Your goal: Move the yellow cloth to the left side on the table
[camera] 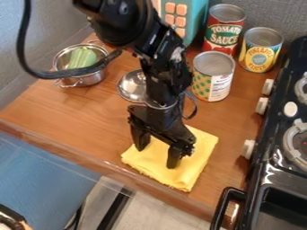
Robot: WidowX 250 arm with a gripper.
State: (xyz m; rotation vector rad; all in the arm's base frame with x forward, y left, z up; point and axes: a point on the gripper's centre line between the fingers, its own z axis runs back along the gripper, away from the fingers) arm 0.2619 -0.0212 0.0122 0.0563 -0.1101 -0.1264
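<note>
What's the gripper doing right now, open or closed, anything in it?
Gripper: open, fingers apart over the yellow cloth, nothing held; can't tell whether the tips touch it.

There are three cans [213, 74]. There is one metal pot [90, 79], which has two handles [68, 84], and there is one lid [130, 86]. I count one yellow cloth [192, 168], one robot arm [163, 81] and one gripper [157, 157] with two fingers [173, 157]. There is one teal box [194, 20] with orange squares. The stove [273, 168] is also one, and along its left edge there are three white knobs [262, 105]. Of burner rings [289, 143], two are visible, each in part.
</note>
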